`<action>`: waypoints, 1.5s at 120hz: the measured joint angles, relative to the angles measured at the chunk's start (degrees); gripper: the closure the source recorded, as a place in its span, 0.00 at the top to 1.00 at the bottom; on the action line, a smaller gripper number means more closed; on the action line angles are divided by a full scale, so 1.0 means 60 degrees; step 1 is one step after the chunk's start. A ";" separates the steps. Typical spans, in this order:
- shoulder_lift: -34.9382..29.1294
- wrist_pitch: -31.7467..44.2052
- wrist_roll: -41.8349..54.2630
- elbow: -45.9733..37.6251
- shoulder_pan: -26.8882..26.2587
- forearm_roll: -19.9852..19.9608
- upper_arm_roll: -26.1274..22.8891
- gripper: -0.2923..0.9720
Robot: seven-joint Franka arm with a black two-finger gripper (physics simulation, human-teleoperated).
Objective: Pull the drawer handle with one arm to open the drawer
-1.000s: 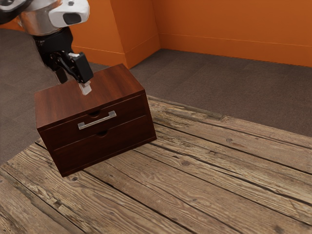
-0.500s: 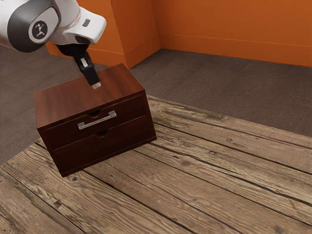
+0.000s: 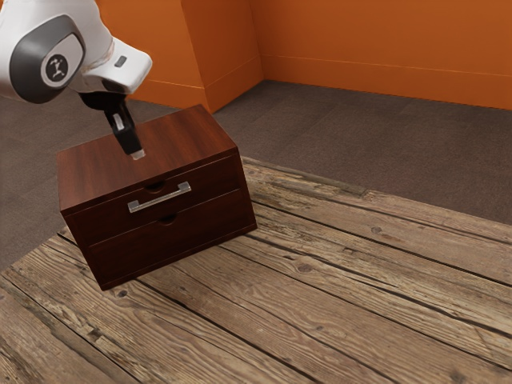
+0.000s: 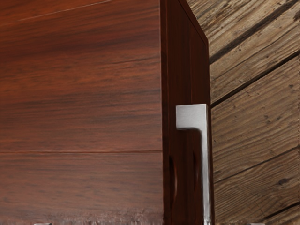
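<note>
The dark wooden cabinet (image 3: 96, 164) stands on the rough plank desk (image 3: 336, 296), both drawers closed; its upper drawer (image 3: 212, 182) carries a flat silver bar handle (image 3: 159, 197). The jaws hang over the cabinet top, apart from the handle; spread or pressed together, I cannot tell.

Surface (image 3: 360, 304) is weathered wood planks with knots and dark gaps between the boards, which run diagonally. Past its far edge there's grey-brown carpet floor (image 3: 384, 136). Orange walls (image 3: 384, 40) with matching baseboard stand behind, with one boxed corner (image 3: 216, 48) jutting out onto the carpet.
</note>
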 joint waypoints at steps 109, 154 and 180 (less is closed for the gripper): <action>-0.1463 0.3075 -0.1018 -0.3976 -0.0453 -0.0068 -0.0047 0.48; -0.1690 0.3604 -0.1581 -0.4479 -0.0234 0.0869 -0.0122 0.46; -0.1838 0.3231 -0.1961 -0.4604 -0.0251 0.1323 -0.0291 0.45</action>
